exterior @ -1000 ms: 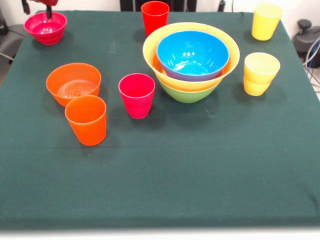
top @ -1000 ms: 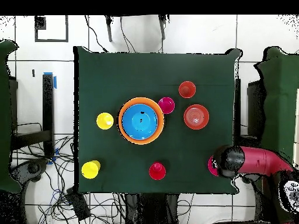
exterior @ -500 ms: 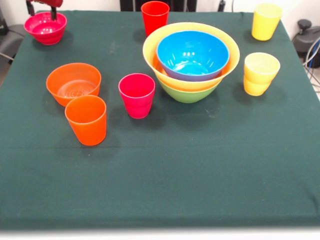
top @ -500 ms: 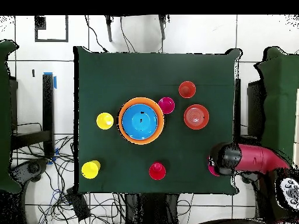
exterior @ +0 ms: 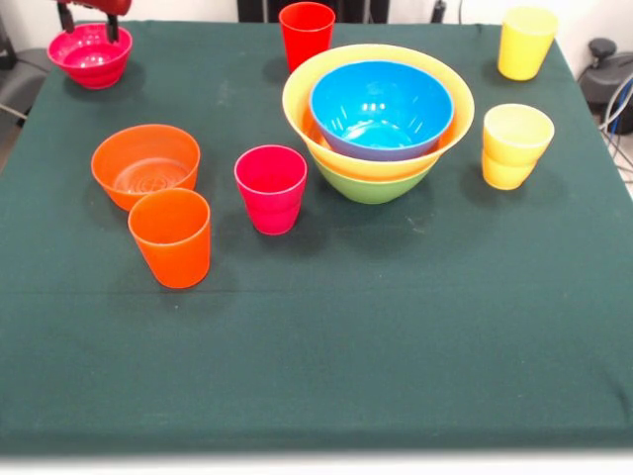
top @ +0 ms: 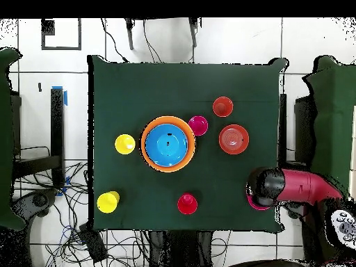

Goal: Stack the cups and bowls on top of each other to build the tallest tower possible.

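Note:
The tower stands right of centre: a green bowl at the base, a wide yellow bowl in it and a blue bowl on top. From overhead the tower sits mid-table. A magenta-pink bowl is at the far left corner, and my gripper hangs just over its far rim, open, with one black finger dipping toward the bowl. Loose pieces are an orange bowl, an orange cup, a magenta-pink cup, a red cup and two yellow cups.
Overhead, my arm reaches in from the right edge and covers most of the magenta-pink bowl. A green cloth covers the table. Cables and chairs lie around the table on the floor.
My gripper has shifted a little along the far edge, further over the magenta-pink bowl. No cup or bowl has moved.

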Available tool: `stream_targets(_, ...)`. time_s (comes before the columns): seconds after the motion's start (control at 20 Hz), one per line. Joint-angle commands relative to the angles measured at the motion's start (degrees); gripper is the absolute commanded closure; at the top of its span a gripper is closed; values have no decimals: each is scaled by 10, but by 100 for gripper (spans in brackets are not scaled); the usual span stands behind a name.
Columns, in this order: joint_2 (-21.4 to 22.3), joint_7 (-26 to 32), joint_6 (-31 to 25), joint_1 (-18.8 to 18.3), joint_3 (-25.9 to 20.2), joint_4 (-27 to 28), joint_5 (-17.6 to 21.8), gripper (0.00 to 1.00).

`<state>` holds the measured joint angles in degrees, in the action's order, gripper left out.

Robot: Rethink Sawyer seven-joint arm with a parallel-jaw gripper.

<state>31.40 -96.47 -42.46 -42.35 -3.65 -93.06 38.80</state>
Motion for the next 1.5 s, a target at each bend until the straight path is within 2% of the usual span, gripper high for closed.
stream_targets(0.05,-27,-57,33,26,-30,-11,-28,0)
stream_targets(0.4,-17,-70,28,44,-19,-19,-41,0)
stream_targets(1.1,-51,-71,50,47,-16,2,-45,0)
stream_targets(1.3,-81,-60,70,33,-22,19,-38,0)
stream_targets(1.5,-79,-52,70,30,-20,19,-38,0)
